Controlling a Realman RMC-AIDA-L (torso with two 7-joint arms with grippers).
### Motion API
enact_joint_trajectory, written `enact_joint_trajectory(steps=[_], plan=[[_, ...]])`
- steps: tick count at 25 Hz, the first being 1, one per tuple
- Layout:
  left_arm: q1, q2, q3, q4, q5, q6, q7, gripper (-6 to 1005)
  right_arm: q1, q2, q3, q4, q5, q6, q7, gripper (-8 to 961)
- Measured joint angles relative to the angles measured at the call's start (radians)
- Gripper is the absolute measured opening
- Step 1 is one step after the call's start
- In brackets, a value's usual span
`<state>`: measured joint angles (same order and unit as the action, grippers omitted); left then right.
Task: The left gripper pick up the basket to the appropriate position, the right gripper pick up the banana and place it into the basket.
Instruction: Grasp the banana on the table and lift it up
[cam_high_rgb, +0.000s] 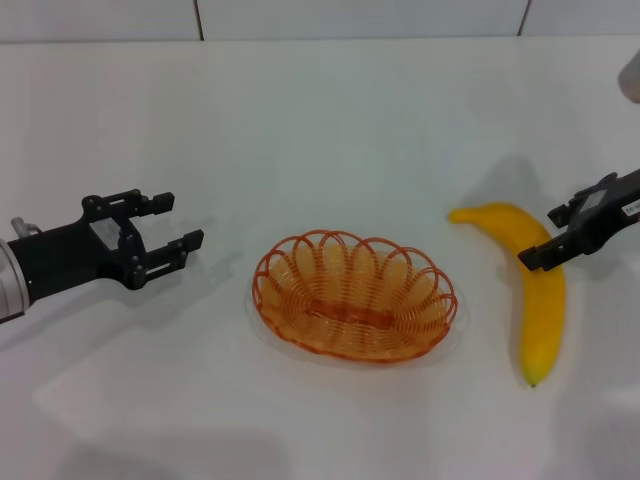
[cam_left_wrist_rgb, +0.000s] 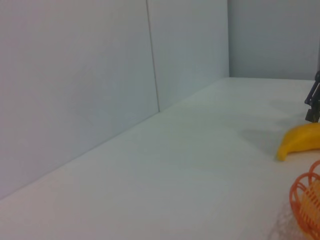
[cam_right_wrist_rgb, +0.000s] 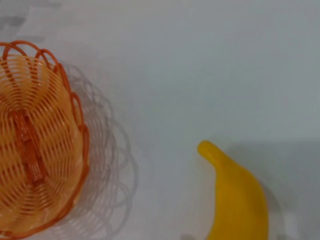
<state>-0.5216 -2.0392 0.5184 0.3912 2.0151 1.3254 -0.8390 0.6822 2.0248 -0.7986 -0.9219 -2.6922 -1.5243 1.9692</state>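
The orange wire basket (cam_high_rgb: 352, 296) sits empty on the white table, near the middle. My left gripper (cam_high_rgb: 180, 222) is open and empty, a short way to the basket's left, fingers pointing toward it. The yellow banana (cam_high_rgb: 542, 305) lies to the right of the basket. My right gripper (cam_high_rgb: 545, 237) is open over the banana's upper part; I cannot tell whether it touches it. The left wrist view shows the banana's tip (cam_left_wrist_rgb: 300, 141) and the basket's edge (cam_left_wrist_rgb: 306, 202). The right wrist view shows the basket (cam_right_wrist_rgb: 40, 140) and the banana (cam_right_wrist_rgb: 240, 200) apart.
The white table (cam_high_rgb: 330, 130) runs back to a pale wall (cam_high_rgb: 350, 18). A grey-white thing (cam_high_rgb: 630, 75) shows at the far right edge. The wall also fills much of the left wrist view (cam_left_wrist_rgb: 75, 90).
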Motion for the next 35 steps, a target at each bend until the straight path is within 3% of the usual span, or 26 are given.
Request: enact_joint_trajectory(steps=[7, 35], plan=[[0.000, -0.001, 0.000, 0.000, 0.000, 0.000, 0.000, 617, -0.004, 0.001, -0.058, 0.001, -0.001, 0.033, 0.034, 878], [-0.002, -0.001, 0.000, 0.000, -0.002, 0.000, -0.002, 617, -0.003, 0.000, -0.088, 0.021, -0.053, 0.103, 0.091, 877]])
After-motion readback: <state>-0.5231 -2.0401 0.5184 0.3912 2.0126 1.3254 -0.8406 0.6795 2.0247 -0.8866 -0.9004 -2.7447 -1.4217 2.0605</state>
